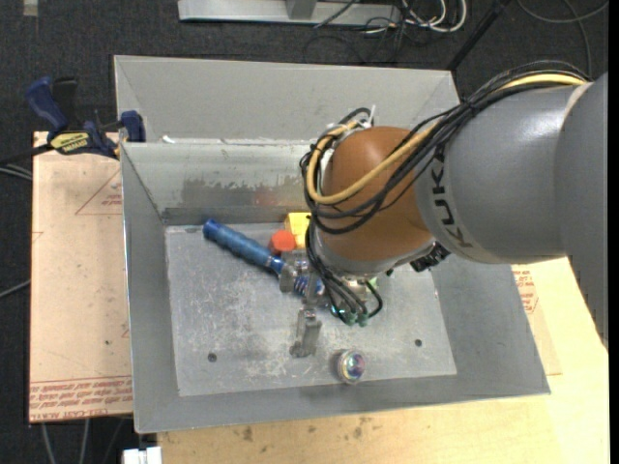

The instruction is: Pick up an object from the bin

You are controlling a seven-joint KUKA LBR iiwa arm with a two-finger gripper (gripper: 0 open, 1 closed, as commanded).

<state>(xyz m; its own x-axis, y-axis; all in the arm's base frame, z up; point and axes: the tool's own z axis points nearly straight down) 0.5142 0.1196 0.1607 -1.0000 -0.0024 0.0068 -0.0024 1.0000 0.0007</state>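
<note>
The grey arm (522, 182) with its orange cover (372, 196) looms over the bin (145, 288). Below, the gripper (307, 336) hangs low over bare floor — spread or closed, I cannot tell, and nothing shows in it. A shiny ball (350, 365) lies just beside it; a blue-handled tool (237, 243) and orange block (281, 241) sit further back. For a clean pick, centre over one thing before closing.

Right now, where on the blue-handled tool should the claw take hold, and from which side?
I would take the blue-handled tool at mid-handle, from straight above, closing across its width. It lies flat and diagonal, its upper-left end free; the lower-right end sits crowded beside the orange block.
</note>
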